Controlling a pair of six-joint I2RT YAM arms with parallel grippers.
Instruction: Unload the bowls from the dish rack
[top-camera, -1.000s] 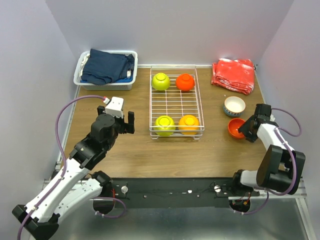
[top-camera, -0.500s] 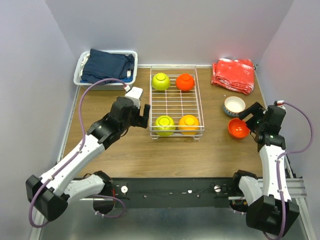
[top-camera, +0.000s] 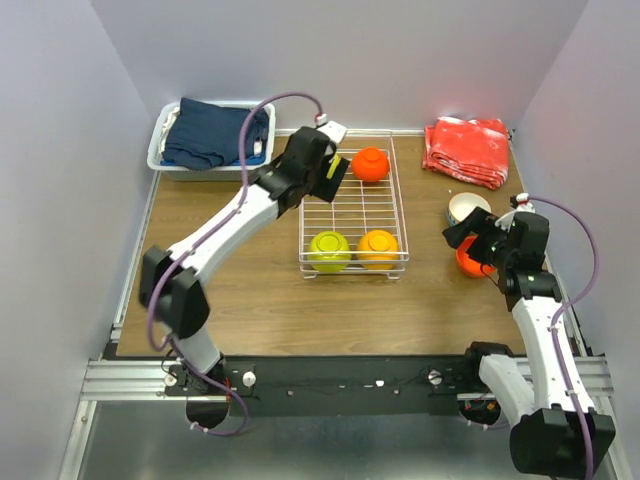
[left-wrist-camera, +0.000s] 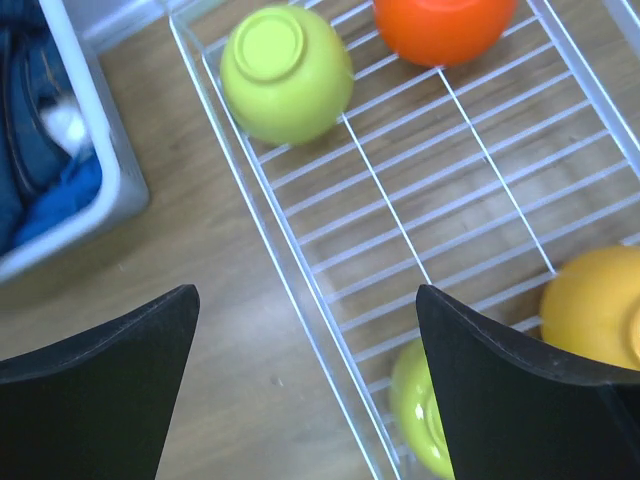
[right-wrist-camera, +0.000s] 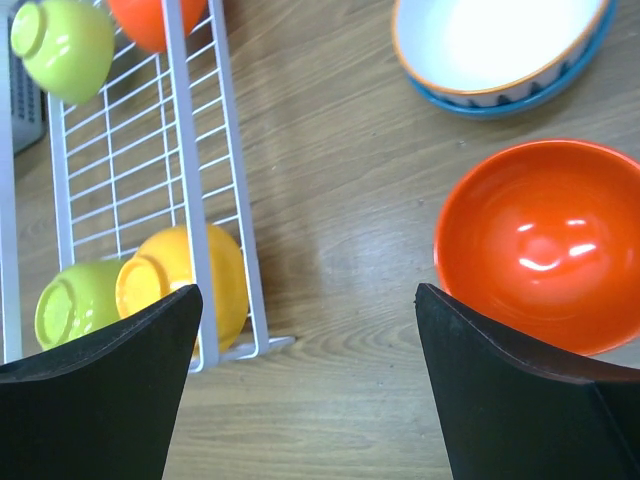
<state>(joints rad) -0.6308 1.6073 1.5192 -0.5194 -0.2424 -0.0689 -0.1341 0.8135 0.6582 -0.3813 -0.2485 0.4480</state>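
Observation:
The white wire dish rack (top-camera: 352, 208) holds four upside-down bowls. A red-orange bowl (top-camera: 370, 163) sits at the far right, a yellow-green bowl (top-camera: 328, 247) and an orange bowl (top-camera: 378, 245) at the near end. My left gripper (top-camera: 335, 178) is open above the rack's far left and hides most of the other yellow-green bowl, which shows in the left wrist view (left-wrist-camera: 285, 72). My right gripper (top-camera: 465, 238) is open and empty over the table, beside an upright red-orange bowl (right-wrist-camera: 545, 255) and a white striped bowl (right-wrist-camera: 495, 45).
A white plastic bin (top-camera: 160, 160) of dark-blue cloth stands at the far left, close to the rack's corner. A folded red cloth (top-camera: 467, 150) lies at the far right. Walls close in the table on three sides.
My left arm has swung forward and right, from the rack's near-left side to above its far-left corner. My right gripper has turned and moved left, away from the red-orange bowl.

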